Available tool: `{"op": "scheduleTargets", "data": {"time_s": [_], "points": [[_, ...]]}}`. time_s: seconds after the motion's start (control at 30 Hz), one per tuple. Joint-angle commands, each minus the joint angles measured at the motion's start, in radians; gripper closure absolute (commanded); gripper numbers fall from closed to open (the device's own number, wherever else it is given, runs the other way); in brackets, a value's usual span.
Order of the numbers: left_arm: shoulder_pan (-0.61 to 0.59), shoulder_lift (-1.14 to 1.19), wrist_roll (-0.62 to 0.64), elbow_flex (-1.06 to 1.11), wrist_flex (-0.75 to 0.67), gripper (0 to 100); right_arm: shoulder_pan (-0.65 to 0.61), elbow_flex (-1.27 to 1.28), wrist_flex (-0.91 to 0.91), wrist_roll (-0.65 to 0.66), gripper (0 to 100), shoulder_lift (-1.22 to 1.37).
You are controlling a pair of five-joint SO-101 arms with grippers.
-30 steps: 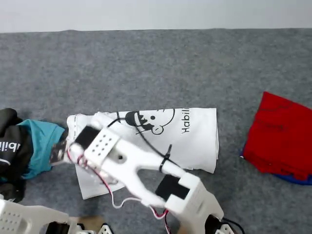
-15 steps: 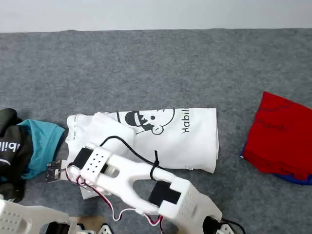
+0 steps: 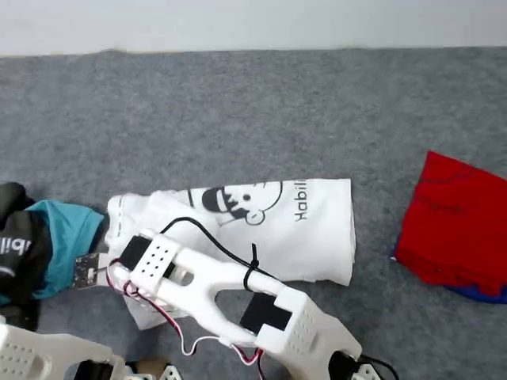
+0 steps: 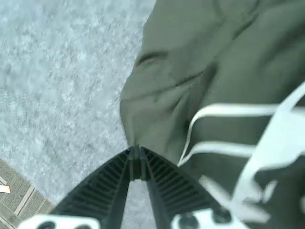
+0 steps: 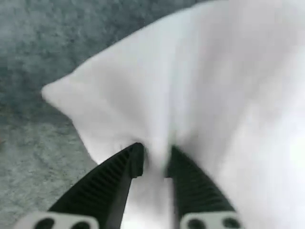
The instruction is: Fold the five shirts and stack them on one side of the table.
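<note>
Since a second ago: the right arm has drawn back toward the near edge of the table (image 3: 238, 103) and come down on the left end of the white shirt (image 3: 301, 222). The loose flap there now lies flatter.

Right gripper (image 5: 155, 155): jaws nearly closed, a pinch of white cloth bunched between them.
Left gripper (image 4: 136, 153): jaws pressed together at the hem of the black shirt (image 4: 214, 71). Whether any cloth is caught, cannot tell.

White shirt sits mid-table, toward the near edge, print side up, half folded.

Judgement on the step: keep the pinch low and pull level, so the fold slides without lifting the layer under it. Let go only once the edge lines up. Risk: the cloth bunches at the jaws and leaves a crease.

Nothing serves as a container. Closest is the stack at the right edge: red shirt (image 3: 455, 222) on a blue shirt (image 3: 483, 291). Teal shirt (image 3: 67, 233) and the black one are heaped at the left edge, unfolded.
</note>
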Motion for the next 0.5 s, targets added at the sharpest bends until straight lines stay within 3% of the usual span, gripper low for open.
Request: {"op": "scheduleTargets", "data": {"time_s": [0.0,0.33,0.47], "points": [[0.005,-0.014,-0.006,-0.01,-0.017,99,-0.022,-0.044,0.035,0.0,99.0,0.012],[0.008,-0.012,-0.006,-0.01,-0.017,99,0.076,-0.44,0.246,0.0,98.8,0.019],[0.009,-0.012,-0.006,-0.01,-0.017,99,0.101,-0.486,0.274,0.0,98.8,0.022]]}}
